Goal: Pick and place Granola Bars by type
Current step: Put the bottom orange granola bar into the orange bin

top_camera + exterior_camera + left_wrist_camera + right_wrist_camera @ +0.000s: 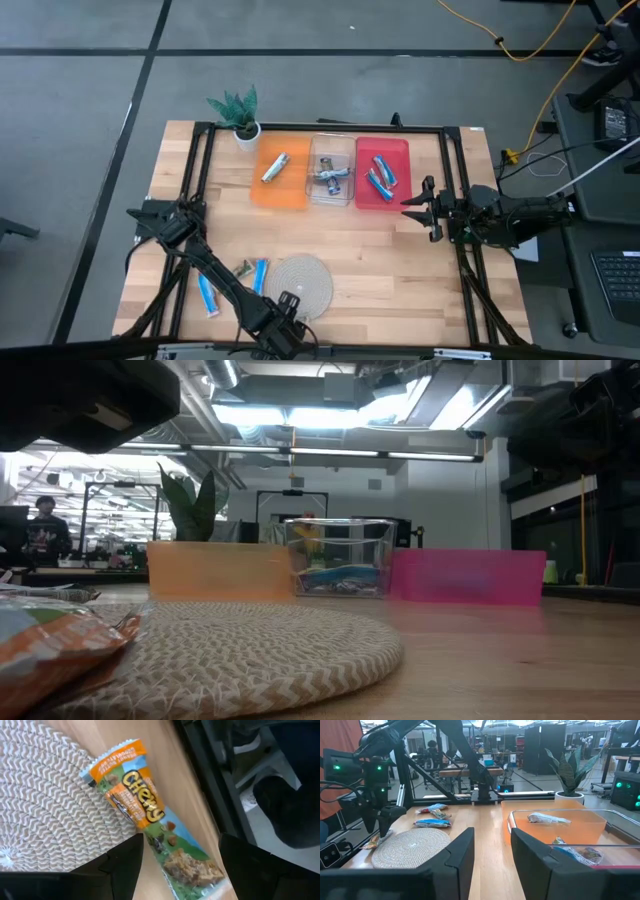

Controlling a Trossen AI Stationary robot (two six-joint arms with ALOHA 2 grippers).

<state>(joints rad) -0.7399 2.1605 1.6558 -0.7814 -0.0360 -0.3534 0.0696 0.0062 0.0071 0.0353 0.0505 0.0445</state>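
A granola bar in an orange-and-green wrapper (150,820) lies at the near rim of the round woven mat (303,285), its orange end on the mat's edge and its green end on the wood. My left gripper (181,840) points down over it, open, one finger on each side of the bar's green half. In the high view the gripper (285,308) hides this bar. Left of the mat lie a green-and-tan bar (243,268) and two blue bars (260,275) (208,296). My right gripper (420,205) waits open beside the red bin.
Along the far side stand an orange bin (280,190) with one silvery bar, a clear bin (332,195) with bars, and a red bin (395,150) with blue bars. A potted plant (240,115) stands at the far left. Bare wood lies between bins and mat.
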